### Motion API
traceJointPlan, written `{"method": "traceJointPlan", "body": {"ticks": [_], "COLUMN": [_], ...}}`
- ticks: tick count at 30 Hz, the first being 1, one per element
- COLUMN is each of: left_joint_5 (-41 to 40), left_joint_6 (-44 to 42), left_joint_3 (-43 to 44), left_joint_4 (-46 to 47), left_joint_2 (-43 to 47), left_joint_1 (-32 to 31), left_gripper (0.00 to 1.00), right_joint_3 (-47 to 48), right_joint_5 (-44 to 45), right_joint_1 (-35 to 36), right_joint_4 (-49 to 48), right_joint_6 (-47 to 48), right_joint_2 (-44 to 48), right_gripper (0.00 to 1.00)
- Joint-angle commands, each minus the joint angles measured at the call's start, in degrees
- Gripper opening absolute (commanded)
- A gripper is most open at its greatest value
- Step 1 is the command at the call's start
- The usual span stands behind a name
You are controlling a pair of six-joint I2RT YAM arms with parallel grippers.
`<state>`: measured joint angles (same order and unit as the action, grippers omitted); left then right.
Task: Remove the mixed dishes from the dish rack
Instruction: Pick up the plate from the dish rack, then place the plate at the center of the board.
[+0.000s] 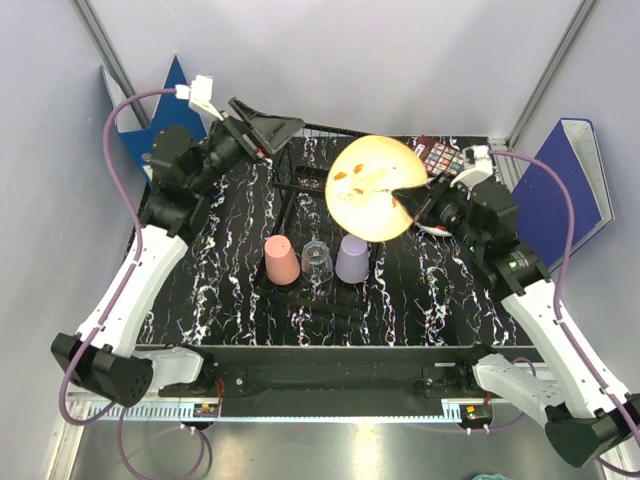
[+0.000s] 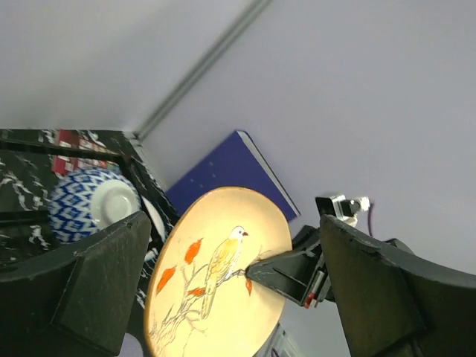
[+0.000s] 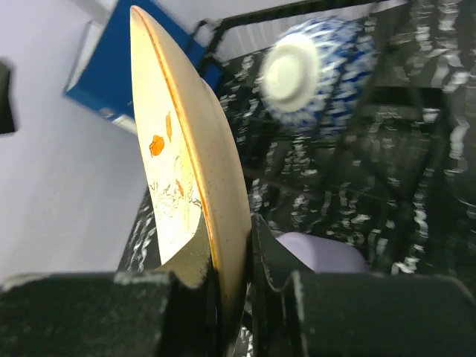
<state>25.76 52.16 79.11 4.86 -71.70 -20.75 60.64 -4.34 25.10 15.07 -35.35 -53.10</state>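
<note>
The right jaws are clamped on the rim of the cream orange-patterned plate (image 1: 372,187). In the right wrist view the plate (image 3: 190,149) stands edge-on between the two fingers (image 3: 279,268). The left jaws are wide apart and hold nothing.

Near section: the table (image 1: 215,275) is black with white veining. The dish rack (image 1: 296,187) sits at its middle and runs from near the front edge toward the far edge. Three cups stand in a row across the near part of the rack:
- salmon-pink cup (image 1: 282,260), on the left;
- clear glass cup (image 1: 317,260), in the middle;
- lavender cup (image 1: 352,258), on the right, just below the held plate.

Middle section: the plate is held in the air above the far right part of the rack, tilted, clear of the wires. Its painted face, with a bird and orange leaves (image 2: 216,275), is turned toward the left arm (image 1: 190,165). The right arm (image 1: 500,240) reaches in from the right edge.

Far section: the left jaws hang over the far left corner of the rack, pointing at the plate. The blue-and-white patterned bowl (image 2: 85,204) lies in the far part of the rack with its white foot toward both wrist cameras; the plate hides it from above. A dark red palette (image 1: 440,155) lies near the far edge, right of the rack. One blue binder (image 1: 180,92) stands at the far left corner, another (image 1: 560,185) at the right edge.
</note>
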Motion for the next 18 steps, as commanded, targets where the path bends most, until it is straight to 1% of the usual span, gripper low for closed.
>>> {"method": "traceJointPlan", "body": {"ticks": [1,2,3,5,6,8,9,12,14,15,18], "left_joint_5": [-4.7,-4.9,-5.2,-5.3,-5.4,-5.5,-5.7,-6.3,-7.1,-7.4,-9.8], "left_joint_6": [-0.7,-1.0,-1.4,-2.4,-2.7,-3.6,-4.3,-5.4,-5.8,-6.4,-7.8], "left_joint_3": [-2.5,-3.5,-3.9,-4.4,-4.7,-5.5,-5.9,-7.4,-9.2,-10.0,-12.6], "left_joint_4": [1.8,1.8,1.3,0.2,-0.1,-0.7,-0.9,-2.4,-2.8,-2.8,-4.5], "left_joint_2": [5.9,6.6,7.6,8.9,9.3,10.7,11.2,12.8,14.1,14.7,16.0], "left_joint_1": [1.0,1.2,1.2,1.4,1.4,1.4,1.4,1.4,1.4,1.4,1.4], "left_gripper": [0.99,0.99,0.99,0.99,0.99,0.99,0.99,0.99,0.99,0.99,0.99], "right_joint_3": [11.5,12.5,13.6,17.9,20.1,22.1,23.5,24.7,24.2,23.0,20.9], "right_joint_5": [4.5,0.0,-0.8,2.3,2.1,0.0,-0.5,-2.3,-2.1,-1.7,0.2], "right_joint_1": [-8.7,-11.7,-16.3,-16.6,-18.1,-20.7,-23.5,-29.3,-31.8,-33.6,-36.0], "right_joint_4": [-4.3,-4.2,-3.2,-2.0,-1.9,-1.8,-1.9,-1.8,-1.7,-1.9,-2.6], "right_joint_6": [-1.7,-2.9,-4.5,-3.3,-4.1,-6.2,-8.2,-12.3,-14.8,-15.2,-15.4], "right_joint_2": [-0.1,-0.9,-1.9,-5.6,-8.4,-11.1,-13.7,-18.4,-20.9,-21.4,-24.0], "right_gripper": [0.00,0.00,0.00,0.00,0.00,0.00,0.00,0.00,0.00,0.00,0.00]}}
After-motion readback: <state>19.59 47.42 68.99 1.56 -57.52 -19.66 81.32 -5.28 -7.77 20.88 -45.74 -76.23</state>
